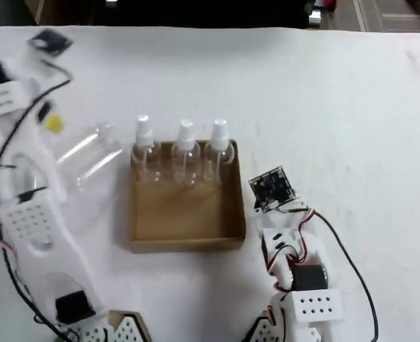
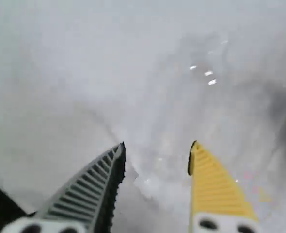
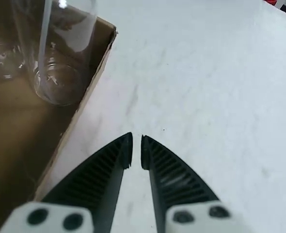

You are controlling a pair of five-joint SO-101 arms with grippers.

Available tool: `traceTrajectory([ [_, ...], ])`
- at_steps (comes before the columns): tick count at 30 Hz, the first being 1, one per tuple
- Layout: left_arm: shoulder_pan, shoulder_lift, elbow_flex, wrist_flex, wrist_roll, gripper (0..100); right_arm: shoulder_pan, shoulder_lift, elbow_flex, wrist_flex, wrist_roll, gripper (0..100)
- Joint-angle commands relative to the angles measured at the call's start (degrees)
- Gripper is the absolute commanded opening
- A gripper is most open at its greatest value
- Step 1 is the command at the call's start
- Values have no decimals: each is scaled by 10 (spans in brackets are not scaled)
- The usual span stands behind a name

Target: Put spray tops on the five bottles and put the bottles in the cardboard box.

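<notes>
The cardboard box (image 1: 228, 206) sits mid-table. Three clear bottles with white spray tops (image 1: 185, 153) stand in a row against its far wall; one of them (image 3: 58, 73) shows in the right wrist view. Left of the box another clear bottle (image 1: 89, 153) lies on its side, blurred in the left wrist view (image 2: 191, 111). My left gripper (image 2: 157, 158) is open, its grey finger (image 2: 102, 182) and yellow finger (image 2: 213, 182) at the bottle's near end. My right gripper (image 3: 135, 150) is shut on nothing, low over the white table just outside the box's right wall (image 3: 80, 111).
The left arm (image 1: 32, 221) stretches along the table's left side, with black cables (image 1: 11, 135) and small black and white items (image 1: 50, 41) behind it. The right arm (image 1: 295, 263) stands at the box's near right corner. The white table (image 1: 352, 121) is bare on the right.
</notes>
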Motion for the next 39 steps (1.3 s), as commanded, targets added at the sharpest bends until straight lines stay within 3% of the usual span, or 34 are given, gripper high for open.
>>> traceTrajectory([
  [1, 86, -12, -30, -27, 62, 212, 0, -6, -4, -7, 4, 15],
  [4, 115, 22, -33, -89, 97, 212, 0, -6, -4, -7, 4, 15],
  [7, 128, 59, -33, -138, 77, 212, 0, -6, -4, -7, 7, 15],
  [14, 94, 93, -67, -220, 69, 212, -1, -6, -4, -11, 8, 15],
  [19, 108, 95, -71, -229, 60, 219, -3, -6, -4, -11, 8, 15],
  [23, 121, 114, -76, -229, 35, 285, -1, -4, -4, -11, 8, 15],
  [39, 90, 181, -76, -222, -16, 282, 0, -4, -4, -11, 8, 15],
])
